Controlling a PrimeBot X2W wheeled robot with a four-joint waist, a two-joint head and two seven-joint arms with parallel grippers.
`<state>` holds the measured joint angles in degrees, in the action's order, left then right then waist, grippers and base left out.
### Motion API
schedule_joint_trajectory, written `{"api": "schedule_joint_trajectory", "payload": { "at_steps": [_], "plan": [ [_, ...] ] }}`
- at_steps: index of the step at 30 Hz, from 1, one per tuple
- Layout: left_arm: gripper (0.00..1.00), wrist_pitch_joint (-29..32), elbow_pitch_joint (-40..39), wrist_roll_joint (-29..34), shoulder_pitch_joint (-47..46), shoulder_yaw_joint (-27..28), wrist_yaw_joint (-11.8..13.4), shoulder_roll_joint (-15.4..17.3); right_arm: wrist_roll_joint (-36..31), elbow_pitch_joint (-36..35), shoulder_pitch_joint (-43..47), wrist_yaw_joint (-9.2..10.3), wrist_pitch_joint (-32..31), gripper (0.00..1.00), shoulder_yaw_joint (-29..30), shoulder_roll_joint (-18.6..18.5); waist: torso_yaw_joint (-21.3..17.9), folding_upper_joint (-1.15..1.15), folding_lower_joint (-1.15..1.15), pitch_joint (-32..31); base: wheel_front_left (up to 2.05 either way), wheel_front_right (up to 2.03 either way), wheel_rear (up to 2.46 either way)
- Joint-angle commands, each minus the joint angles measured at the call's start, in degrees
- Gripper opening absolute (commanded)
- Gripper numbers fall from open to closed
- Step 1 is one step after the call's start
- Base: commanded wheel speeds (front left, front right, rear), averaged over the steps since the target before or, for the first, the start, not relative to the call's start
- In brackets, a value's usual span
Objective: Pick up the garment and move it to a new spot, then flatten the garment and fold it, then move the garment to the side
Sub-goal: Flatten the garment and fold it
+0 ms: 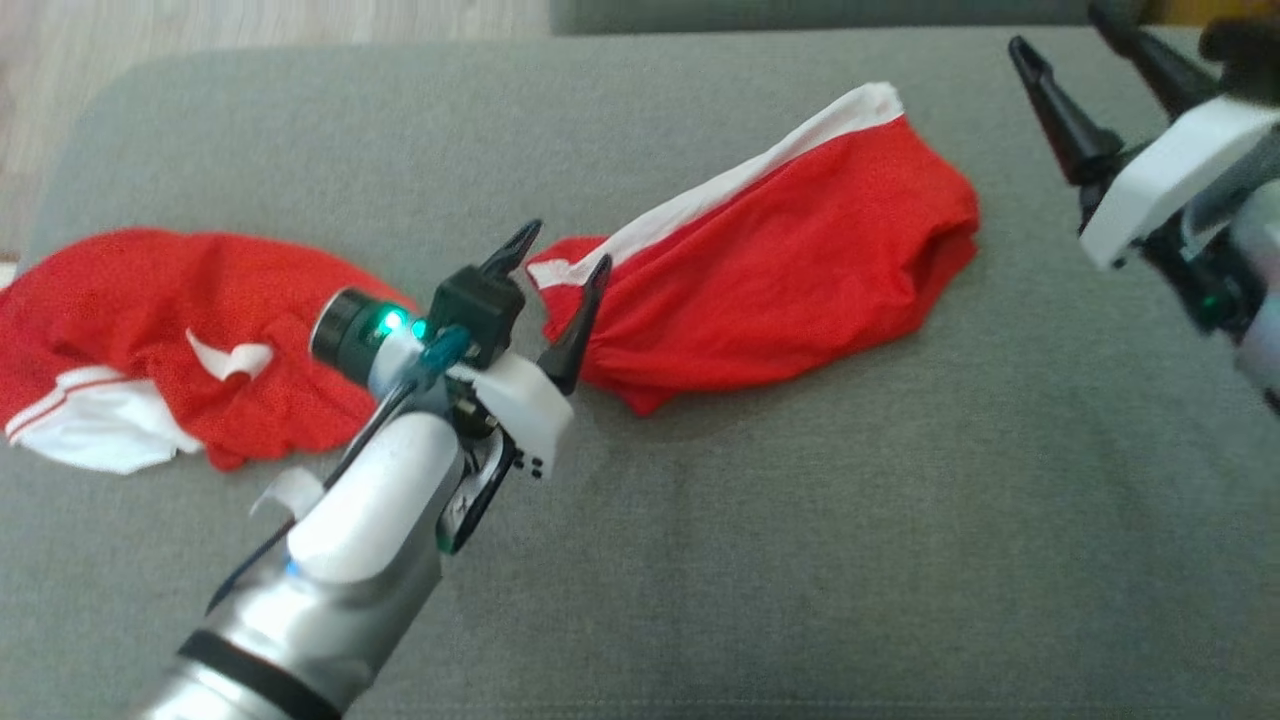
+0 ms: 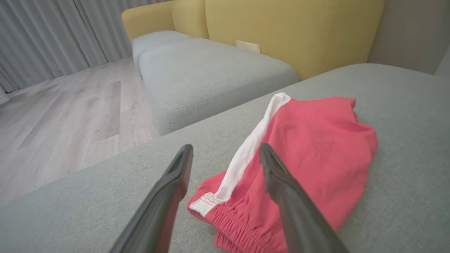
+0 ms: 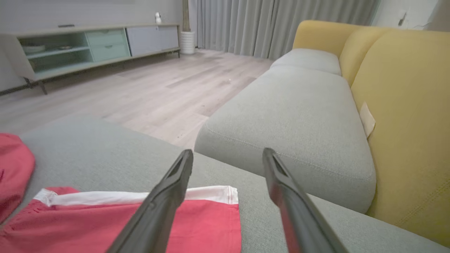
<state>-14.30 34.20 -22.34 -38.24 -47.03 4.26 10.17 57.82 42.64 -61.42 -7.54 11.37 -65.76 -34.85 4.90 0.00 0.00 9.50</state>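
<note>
Lying on the grey cushion (image 1: 800, 560), the red garment (image 1: 780, 250) reaches from under the left gripper (image 1: 562, 252), fingers spread, toward the right gripper (image 1: 1056, 30), also spread and clear of the cloth.

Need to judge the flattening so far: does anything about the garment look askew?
Yes. Two red garments lie crumpled across the grey cushion: one heaped at the robot's left, the other stretched slantwise to the right, its white stripe askew. Nothing flat or folded yet.
</note>
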Motion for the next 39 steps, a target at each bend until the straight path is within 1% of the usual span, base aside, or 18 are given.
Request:
{"api": "schedule_joint_trajectory", "payload": {
  "at_steps": [1,2,4,6,9,11,13,16,19,22,25,28,32,36,37,39],
  "plan": [
    [1.0,-0.7,-2.8,0.5,-0.2,3.0,1.2,1.8,-0.5,-0.1,2.2,0.05,2.1,1.0,1.9,0.2,-1.6,0.0,0.0,-2.2,0.0,0.0,0.0],
    [1.0,-0.7,-2.8,0.5,-0.2,3.0,1.2,1.8,-0.5,-0.1,2.2,0.05,2.1,1.0,1.9,0.2,-1.6,0.0,0.0,-2.2,0.0,0.0,0.0],
    [1.0,-0.7,-4.6,0.6,2.0,4.5,2.4,1.9,-1.9,0.1,4.4,0.05,3.1,1.0,3.7,1.0,-2.2,0.0,0.0,-3.3,0.0,0.0,0.0],
    [1.0,-0.7,-6.5,0.3,4.4,6.5,3.5,1.9,-3.0,0.1,7.0,0.05,3.5,1.0,7.4,2.0,-2.8,0.0,0.0,-4.3,0.0,0.0,0.0],
    [1.0,-0.7,-10.1,0.8,8.1,9.9,5.1,2.2,-6.1,-2.1,11.8,0.05,3.6,1.0,18.2,4.0,-3.5,0.0,0.0,-5.7,0.0,0.0,0.0],
    [1.0,-0.7,-12.4,1.7,10.7,11.6,5.6,2.4,-9.8,-4.0,16.5,0.05,3.6,1.0,26.2,5.6,-3.9,0.0,0.0,-6.4,0.0,0.0,0.0],
    [1.0,-0.7,-14.7,2.1,13.6,13.5,6.1,2.2,-14.5,-6.4,22.0,0.05,3.6,1.0,33.4,8.1,-4.2,0.0,0.0,-7.4,0.0,0.0,0.0],
    [1.0,-0.7,-18.3,3.0,18.1,16.5,6.8,1.6,-21.6,-10.5,30.8,0.05,3.6,1.0,42.4,12.6,-4.4,0.0,0.0,-8.8,0.0,0.0,0.0],
    [1.0,-0.7,-21.8,4.2,22.6,19.5,7.3,0.5,-27.3,-15.0,38.6,0.05,3.6,1.0,49.6,17.2,-4.3,0.0,0.0,-9.6,0.0,0.0,0.0],
    [1.0,-0.7,-24.4,6.1,26.5,21.8,7.2,-0.5,-32.1,-18.6,44.6,0.05,3.6,1.0,55.5,21.3,-4.1,0.0,0.0,-9.9,0.0,0.0,0.0],
    [1.0,-0.7,-26.3,7.9,29.9,23.3,6.4,-2.1,-35.0,-21.3,49.4,0.05,3.6,1.0,58.9,24.9,-3.4,0.0,0.0,-10.2,0.0,0.0,0.0],
    [1.0,-0.7,-27.8,9.2,32.7,25.1,5.4,-3.5,-36.9,-23.0,52.7,0.05,3.6,1.0,60.3,27.2,-3.0,0.0,0.0,-10.3,0.0,0.0,0.0],
    [1.0,-0.7,-28.2,10.5,34.5,26.9,3.4,-4.8,-38.5,-24.5,54.6,0.05,2.9,1.0,61.8,28.5,-2.1,0.0,0.0,-10.1,0.0,0.0,0.0],
    [1.0,-0.7,-27.8,11.7,34.4,28.2,1.5,-5.6,-39.3,-25.4,55.0,0.05,1.2,1.0,62.6,29.1,-1.0,0.0,0.0,-9.5,0.0,0.0,0.0],
    [1.0,-0.7,-27.6,12.3,33.8,28.6,0.7,-5.9,-39.2,-25.4,54.6,0.05,0.1,1.0,63.2,29.3,-0.4,0.0,0.0,-8.7,0.0,0.0,0.0],
    [1.0,-0.7,-27.5,12.8,33.2,28.7,0.1,-6.3,-38.4,-24.9,53.8,0.05,-1.4,1.0,63.9,29.6,0.4,0.0,0.0,-7.5,0.0,0.0,0.0]
  ]
}}
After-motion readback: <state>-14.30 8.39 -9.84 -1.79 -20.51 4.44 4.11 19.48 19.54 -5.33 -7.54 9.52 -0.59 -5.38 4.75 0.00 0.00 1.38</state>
